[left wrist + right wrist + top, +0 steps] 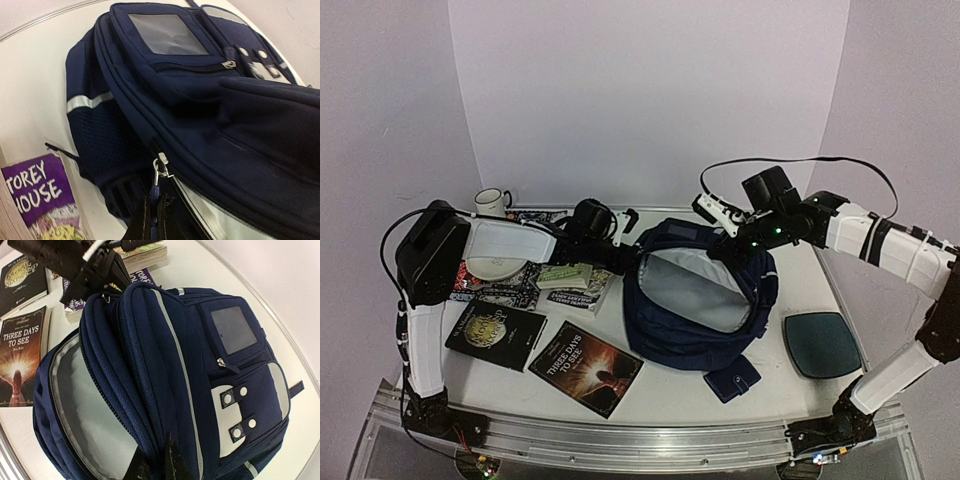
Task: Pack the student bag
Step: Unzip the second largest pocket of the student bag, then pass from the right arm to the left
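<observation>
Your large navy blue fabric backpack (695, 330) with thin white stripes lies mid-table between the two arms. Its main compartment gapes open and the pale grey lining (692, 285) faces up. The left gripper (623, 255) sits at the backpack's left edge. In your left wrist view its fingers (142, 222) are clenched on the blue tab hanging from the silver zip pull (160, 169). The right gripper (723, 243) is at the far right rim. In your right wrist view its fingers (172, 462) are pinched together on the fabric edge beside the opening. Left of the backpack you have a dark paperback titled "Three Days to See" (586, 368), a black book with a gold emblem (495, 335), and a white mug (492, 202) at the back. A small navy wallet (733, 380) lies just at the backpack's near edge, and a dark teal rounded-square pad (820, 344) lies to the right.
</observation>
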Action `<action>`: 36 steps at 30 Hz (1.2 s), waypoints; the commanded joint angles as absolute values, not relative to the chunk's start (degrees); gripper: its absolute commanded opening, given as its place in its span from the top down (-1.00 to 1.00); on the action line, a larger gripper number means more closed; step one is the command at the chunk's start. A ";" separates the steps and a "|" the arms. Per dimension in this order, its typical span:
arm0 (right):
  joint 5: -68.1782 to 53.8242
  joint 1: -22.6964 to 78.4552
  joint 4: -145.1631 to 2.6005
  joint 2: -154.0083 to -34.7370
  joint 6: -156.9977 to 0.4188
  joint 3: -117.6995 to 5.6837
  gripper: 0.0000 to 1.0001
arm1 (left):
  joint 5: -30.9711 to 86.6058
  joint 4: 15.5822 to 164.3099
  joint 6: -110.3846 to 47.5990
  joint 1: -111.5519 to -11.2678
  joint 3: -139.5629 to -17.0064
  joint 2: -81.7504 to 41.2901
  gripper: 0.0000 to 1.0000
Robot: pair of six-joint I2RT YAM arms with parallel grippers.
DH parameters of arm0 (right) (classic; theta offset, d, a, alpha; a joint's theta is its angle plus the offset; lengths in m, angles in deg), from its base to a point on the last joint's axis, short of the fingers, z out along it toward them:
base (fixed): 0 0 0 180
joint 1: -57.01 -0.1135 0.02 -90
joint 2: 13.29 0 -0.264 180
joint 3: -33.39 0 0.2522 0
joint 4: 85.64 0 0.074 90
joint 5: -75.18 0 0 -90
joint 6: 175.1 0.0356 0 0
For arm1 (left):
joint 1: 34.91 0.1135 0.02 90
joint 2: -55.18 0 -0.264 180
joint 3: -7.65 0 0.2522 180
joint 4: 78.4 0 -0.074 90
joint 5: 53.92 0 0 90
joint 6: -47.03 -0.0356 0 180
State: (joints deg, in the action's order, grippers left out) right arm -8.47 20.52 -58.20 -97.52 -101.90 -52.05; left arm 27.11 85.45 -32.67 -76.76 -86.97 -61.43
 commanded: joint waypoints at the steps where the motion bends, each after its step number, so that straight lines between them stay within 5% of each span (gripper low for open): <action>1: -9.09 21.67 -63.40 -94.33 -99.43 -57.65 1.00 | 37.42 81.78 -32.89 -73.70 -90.47 -65.87 1.00; 8: -8.66 21.76 -63.48 -99.93 -101.07 -60.60 1.00 | 34.21 85.25 -32.47 -73.86 -84.64 -60.23 0.90; 23: -2.65 21.73 -63.27 -106.44 -107.56 -63.44 1.00 | 35.53 90.71 -38.19 -77.82 -71.61 -41.36 -0.43; 36: 1.85 21.73 -61.64 -104.13 -107.60 -62.70 1.00 | 27.49 96.38 -68.09 -82.28 -77.76 -44.04 -0.62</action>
